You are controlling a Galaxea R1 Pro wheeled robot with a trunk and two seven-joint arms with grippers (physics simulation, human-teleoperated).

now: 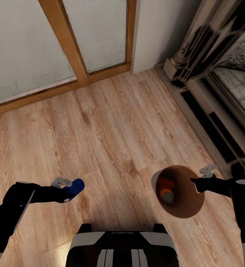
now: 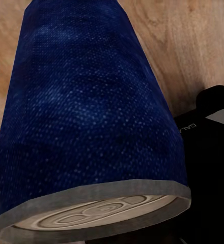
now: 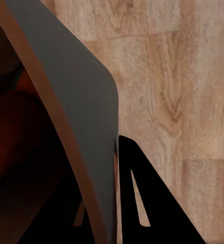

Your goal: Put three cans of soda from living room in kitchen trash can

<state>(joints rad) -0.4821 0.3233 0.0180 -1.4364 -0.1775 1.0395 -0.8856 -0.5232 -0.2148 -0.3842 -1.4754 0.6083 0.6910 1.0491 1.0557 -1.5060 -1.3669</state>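
You've got one orange can (image 1: 166,188) sitting down inside the trash can (image 1: 192,207) already, maybe two, since it's dim in there and hard to count. The blue can (image 1: 75,187) isn't in yet. Your left end effector (image 1: 67,190) is clamped around it, holding it tilted above the wood floor (image 1: 115,126), well apart from the bin. Your right end effector (image 1: 195,183) is pinching the bin's rim, the wall running between its fingers (image 3: 132,203). My guess: you're carrying the bin, so the kitchen leg is probably left too.
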